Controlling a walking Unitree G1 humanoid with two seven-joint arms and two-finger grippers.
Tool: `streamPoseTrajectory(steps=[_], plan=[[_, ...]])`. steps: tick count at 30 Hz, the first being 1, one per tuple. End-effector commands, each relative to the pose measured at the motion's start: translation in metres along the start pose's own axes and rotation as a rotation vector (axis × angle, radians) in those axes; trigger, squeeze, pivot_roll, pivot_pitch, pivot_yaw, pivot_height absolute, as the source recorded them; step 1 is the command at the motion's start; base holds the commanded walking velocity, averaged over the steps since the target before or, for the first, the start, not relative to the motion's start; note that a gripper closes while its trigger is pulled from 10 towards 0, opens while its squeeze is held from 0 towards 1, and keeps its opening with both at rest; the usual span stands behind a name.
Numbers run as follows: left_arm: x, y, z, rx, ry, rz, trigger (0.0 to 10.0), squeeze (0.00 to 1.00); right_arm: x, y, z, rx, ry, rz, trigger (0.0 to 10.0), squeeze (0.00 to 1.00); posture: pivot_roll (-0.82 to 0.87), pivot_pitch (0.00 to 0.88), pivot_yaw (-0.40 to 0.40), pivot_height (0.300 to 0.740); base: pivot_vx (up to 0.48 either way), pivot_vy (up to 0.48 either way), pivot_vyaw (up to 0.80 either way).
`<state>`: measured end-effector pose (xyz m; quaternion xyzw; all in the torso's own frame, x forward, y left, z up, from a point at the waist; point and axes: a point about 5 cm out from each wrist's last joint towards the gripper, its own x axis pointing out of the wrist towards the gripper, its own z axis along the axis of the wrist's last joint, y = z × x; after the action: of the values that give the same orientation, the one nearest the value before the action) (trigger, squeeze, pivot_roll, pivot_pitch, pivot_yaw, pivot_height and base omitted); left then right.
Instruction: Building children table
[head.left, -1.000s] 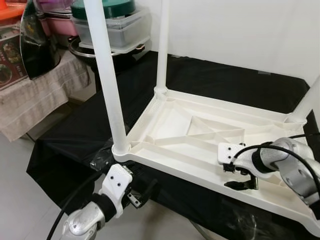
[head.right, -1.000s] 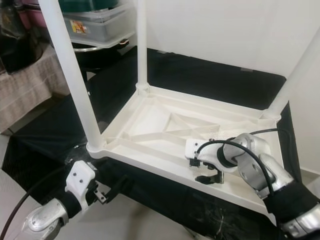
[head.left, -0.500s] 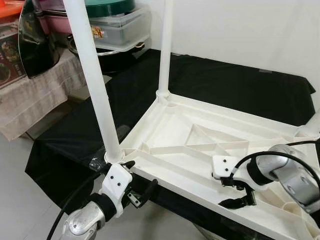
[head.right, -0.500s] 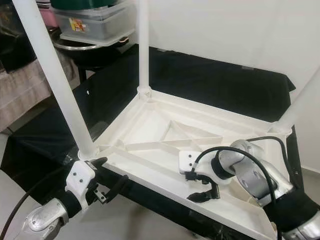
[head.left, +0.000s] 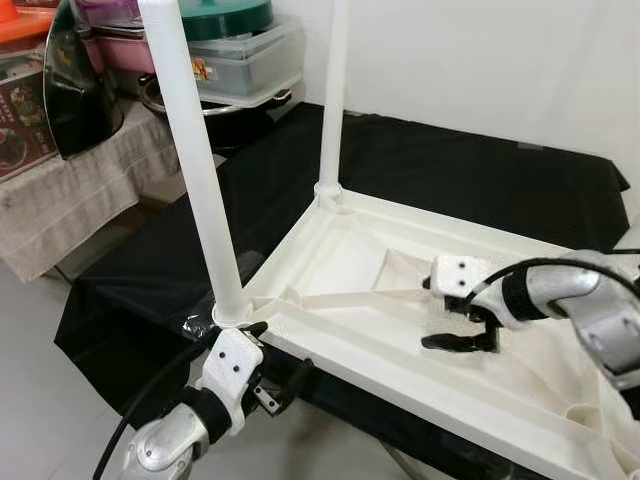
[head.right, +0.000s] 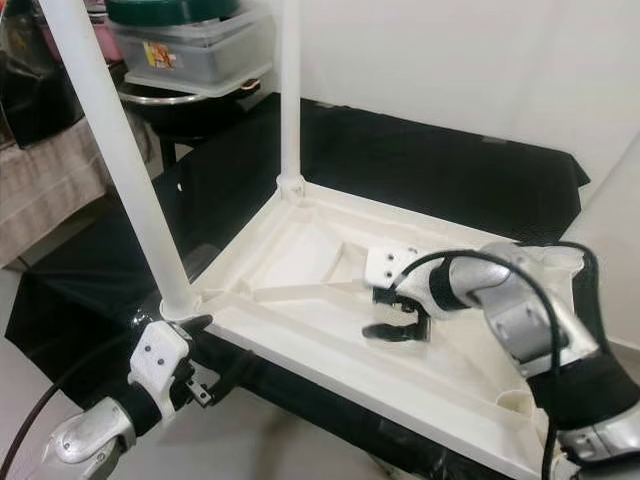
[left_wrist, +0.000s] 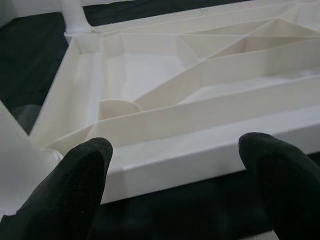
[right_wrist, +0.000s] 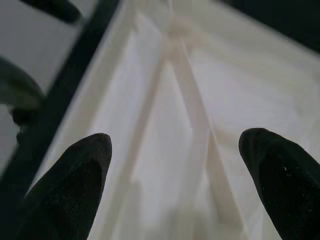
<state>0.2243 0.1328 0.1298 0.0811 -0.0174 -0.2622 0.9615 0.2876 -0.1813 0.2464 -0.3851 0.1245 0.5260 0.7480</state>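
While the white children's table (head.left: 400, 300) lay upside down on the black cloth (head.left: 470, 170), its ribbed underside facing up, you had both arms close to it. Three legs stood upright from its corners: the near leg (head.left: 195, 170) at the corner closest to the left gripper, the far leg (head.left: 333, 100) at the corner beyond it, and a third at the far-right corner. Your left gripper (head.left: 272, 352) sat just beside the table's near edge, right under the near leg's socket, its fingers (left_wrist: 75, 185) spread apart with the table's rim between them and nothing clamped. Your right gripper (head.left: 462, 328) hovered over the middle of the table's underside, above the diagonal ribs, its fingers (right_wrist: 75, 180) likewise released and holding nothing. Beyond the table's far-left corner you had stacked plastic containers (head.left: 225, 50) on a side table draped in beige cloth (head.left: 80, 190).
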Motion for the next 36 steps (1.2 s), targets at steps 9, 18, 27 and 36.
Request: streamPoseTrajectory(steps=[9, 18, 27, 36], plan=[[0.002, 0.011, -0.005, -0.046, 0.057, 0.147, 10.0, 0.00, 0.081, 0.027, 0.038, 0.287, -0.439, -0.169, 10.0, 0.00, -0.01, 0.065, -0.025, 0.740, 0.000, 0.000, 0.00], [0.006, 0.014, -0.003, -0.031, 0.041, 0.182, 10.0, 0.00, 0.111, 0.051, 0.012, 0.654, -0.505, -0.534, 10.0, 0.00, -0.03, 0.058, -0.029, 0.740, 0.000, 0.000, 0.00], [0.013, 0.013, -0.001, -0.016, 0.042, 0.178, 10.0, 0.00, 0.114, 0.060, -0.005, 0.733, -0.429, -0.644, 10.0, 0.00, -0.04, 0.054, -0.018, 0.740, 0.000, 0.000, 0.00], [0.016, 0.015, -0.002, 0.008, 0.050, 0.184, 10.0, 0.00, 0.120, 0.060, -0.006, 0.766, -0.436, -0.660, 10.0, 0.00, -0.04, 0.047, -0.013, 0.740, -0.264, 0.000, 0.00]])
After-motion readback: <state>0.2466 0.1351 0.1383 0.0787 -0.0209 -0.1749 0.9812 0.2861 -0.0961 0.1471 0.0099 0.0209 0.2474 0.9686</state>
